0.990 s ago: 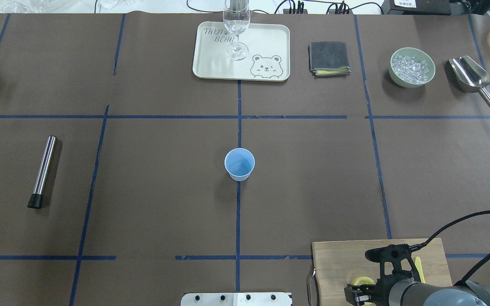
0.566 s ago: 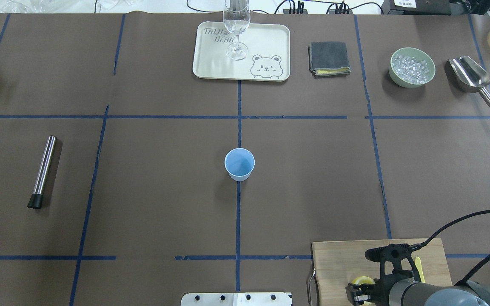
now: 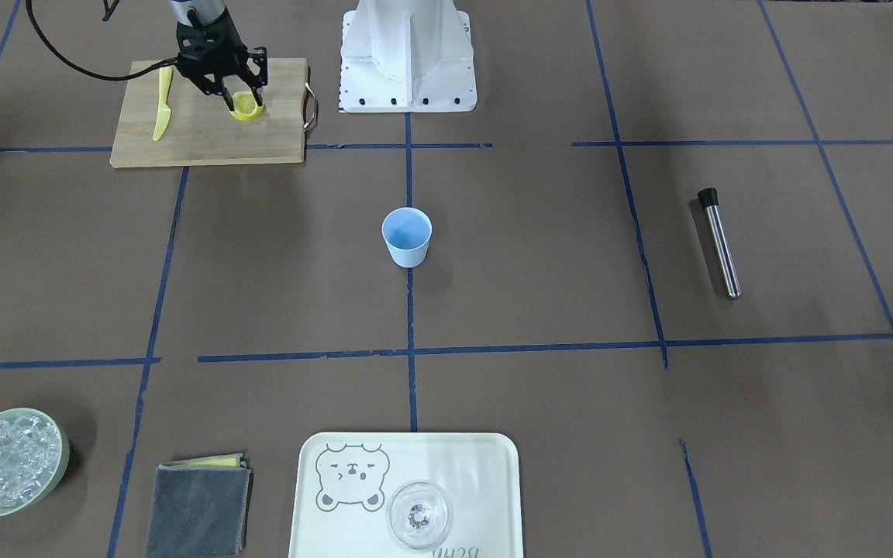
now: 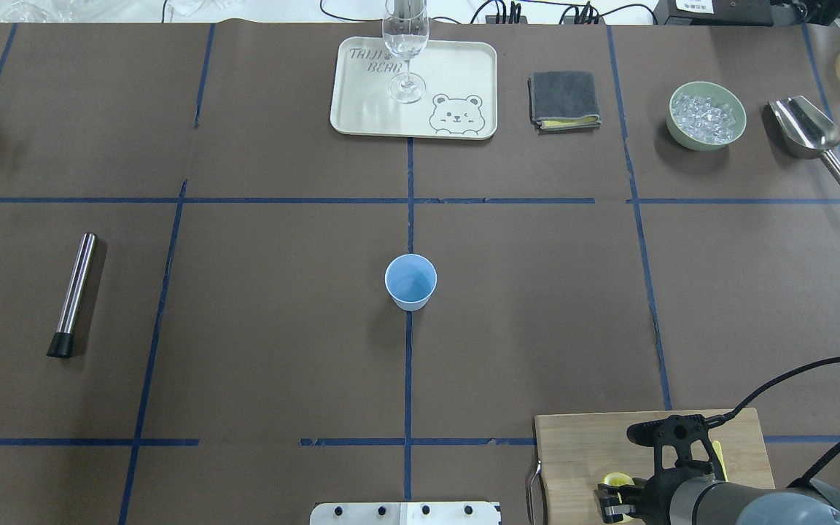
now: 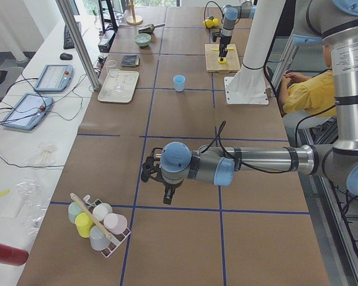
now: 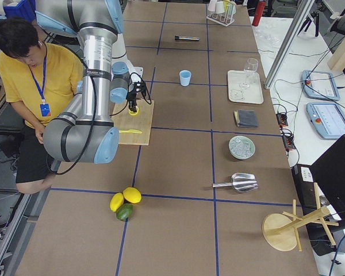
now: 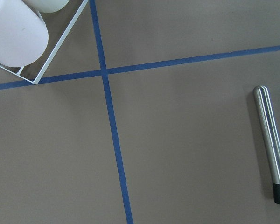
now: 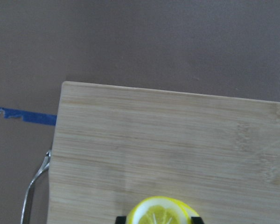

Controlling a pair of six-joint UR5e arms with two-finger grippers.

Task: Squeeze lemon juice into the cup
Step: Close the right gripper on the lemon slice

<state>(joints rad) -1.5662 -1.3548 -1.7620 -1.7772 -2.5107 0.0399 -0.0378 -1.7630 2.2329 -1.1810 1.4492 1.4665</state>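
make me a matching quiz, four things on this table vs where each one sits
Things:
1. lemon slice
2. blue cup
3. wine glass
4. steel muddler

Places:
A. on the bear tray
B. on the wooden cutting board
C. lying alone on the robot's left side
D. on the centre blue tape line

Pairs: 1-B, 2-D, 3-A, 4-C
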